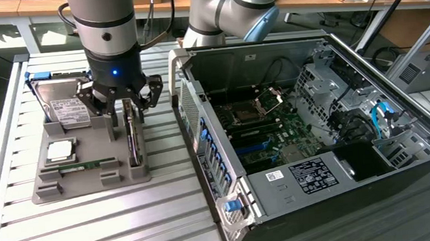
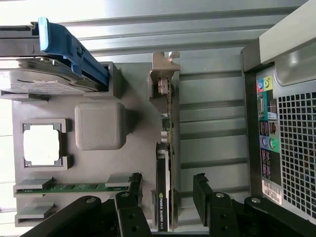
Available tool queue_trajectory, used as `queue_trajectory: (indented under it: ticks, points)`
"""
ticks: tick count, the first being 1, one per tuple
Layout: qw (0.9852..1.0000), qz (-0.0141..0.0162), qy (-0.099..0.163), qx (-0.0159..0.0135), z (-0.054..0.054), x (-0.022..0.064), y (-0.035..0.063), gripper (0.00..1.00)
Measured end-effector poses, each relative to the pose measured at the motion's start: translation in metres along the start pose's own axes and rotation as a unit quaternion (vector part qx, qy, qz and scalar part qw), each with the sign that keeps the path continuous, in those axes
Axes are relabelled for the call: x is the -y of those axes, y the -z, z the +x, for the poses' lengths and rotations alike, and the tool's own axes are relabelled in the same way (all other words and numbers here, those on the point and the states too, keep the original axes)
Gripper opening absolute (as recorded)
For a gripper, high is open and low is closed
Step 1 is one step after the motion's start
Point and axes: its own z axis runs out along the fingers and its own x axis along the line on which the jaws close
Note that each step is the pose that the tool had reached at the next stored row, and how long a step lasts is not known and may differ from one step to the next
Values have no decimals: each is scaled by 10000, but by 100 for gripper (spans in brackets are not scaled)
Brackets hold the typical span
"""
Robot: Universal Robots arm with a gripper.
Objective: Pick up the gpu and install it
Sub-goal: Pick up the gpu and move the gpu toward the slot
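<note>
Fingers (image 2: 201, 190) are sitting released, gripping nothing, straddling gpu (image 2: 163, 187) w/ gaps both sides. Gripper (image 2: 167, 196) is hovering over tray (image 2: 140, 123); gpu is standing on edge along tray's case-side (image 2: 291, 148) rim. My read: centre it btwn fingers, keep jaws square, close slow & even.

The gpu (image 1: 132, 139) stands edgewise on the tray (image 1: 89, 183), at its side nearest the case (image 1: 208, 150).
</note>
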Motion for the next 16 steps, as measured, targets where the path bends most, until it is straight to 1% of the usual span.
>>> queue_trajectory:
  ticks: [16]
  points:
    - [10000, 0, 0, 0, 2, 2, -72, 54]
